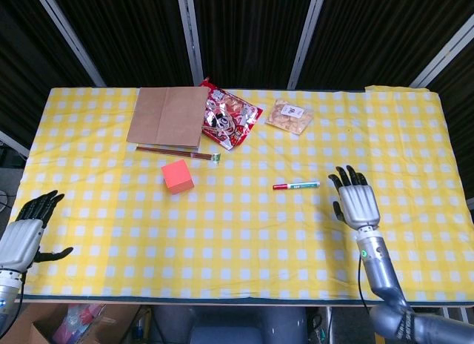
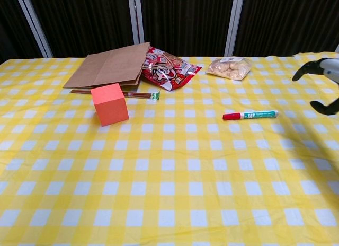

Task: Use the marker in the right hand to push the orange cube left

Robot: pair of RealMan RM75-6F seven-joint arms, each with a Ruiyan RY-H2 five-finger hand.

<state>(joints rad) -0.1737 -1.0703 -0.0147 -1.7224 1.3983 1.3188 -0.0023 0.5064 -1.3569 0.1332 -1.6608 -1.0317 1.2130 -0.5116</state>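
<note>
The orange cube [image 1: 178, 176] [image 2: 109, 104] stands on the yellow checked tablecloth, left of centre. The marker [image 1: 295, 186] [image 2: 250, 115], green-bodied with a red cap pointing left, lies flat on the cloth by itself, right of centre. My right hand [image 1: 356, 203] [image 2: 322, 71] is open and empty, fingers spread, to the right of the marker and apart from it. My left hand [image 1: 27, 233] hovers open and empty at the table's near left corner, seen only in the head view.
A brown paper bag [image 1: 167, 116], a red snack packet [image 1: 229, 120] and a clear bag of snacks [image 1: 289, 116] lie along the far side. A pair of chopsticks [image 1: 178, 153] lies just behind the cube. The table's front edge [image 1: 222, 299] runs close below the hands.
</note>
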